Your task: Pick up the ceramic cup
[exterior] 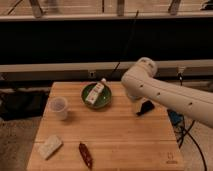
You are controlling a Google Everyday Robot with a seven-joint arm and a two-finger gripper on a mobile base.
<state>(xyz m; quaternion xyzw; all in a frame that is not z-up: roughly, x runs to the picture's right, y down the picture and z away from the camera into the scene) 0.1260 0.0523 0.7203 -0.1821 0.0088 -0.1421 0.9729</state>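
Observation:
The ceramic cup [59, 106] is small, white and handleless. It stands upright near the left edge of the wooden table [120, 142], left of the green bowl [98, 97]. My white arm [150, 85] reaches in from the right, with its rounded joint above the table's back right, just right of the bowl. My gripper does not show in this view; only the arm's links are seen. The cup is well to the left of the arm and nothing touches it.
A white bottle-like item [95, 92] lies in the green bowl. A small black object [145, 107] lies on the table under the arm. A pale block [50, 146] and a dark red item [85, 155] lie near the front left. Cables hang at the right.

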